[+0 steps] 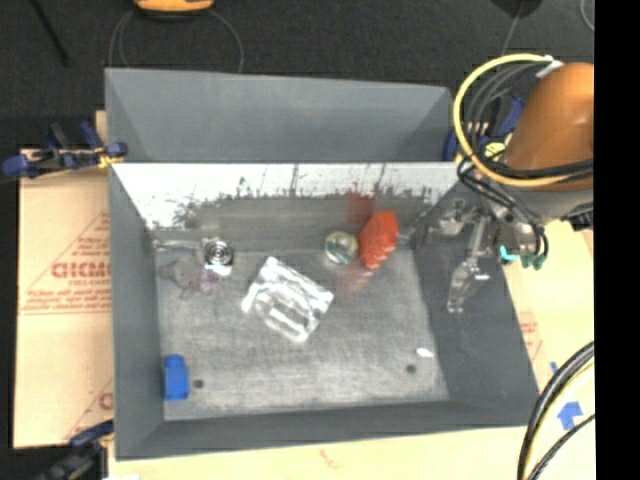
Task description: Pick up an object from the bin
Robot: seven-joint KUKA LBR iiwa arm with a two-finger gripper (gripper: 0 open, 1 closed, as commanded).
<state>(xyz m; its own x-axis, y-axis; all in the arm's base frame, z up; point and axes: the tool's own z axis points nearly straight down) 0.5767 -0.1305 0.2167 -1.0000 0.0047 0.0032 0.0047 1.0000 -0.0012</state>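
Hanging by the right wall of the bin [280,118], the gripper [463,290] has nothing visible in it (whether it is open or closed cannot be told). Nearest lies an orange-red lump [377,240], to its left and farther back, close beside a greenish ball [341,247]; coming down on its free right side looks wisest. The grey floor is flat and scuffed, with open room around the clear plastic pack [287,298] and the blue block [176,377], near left.
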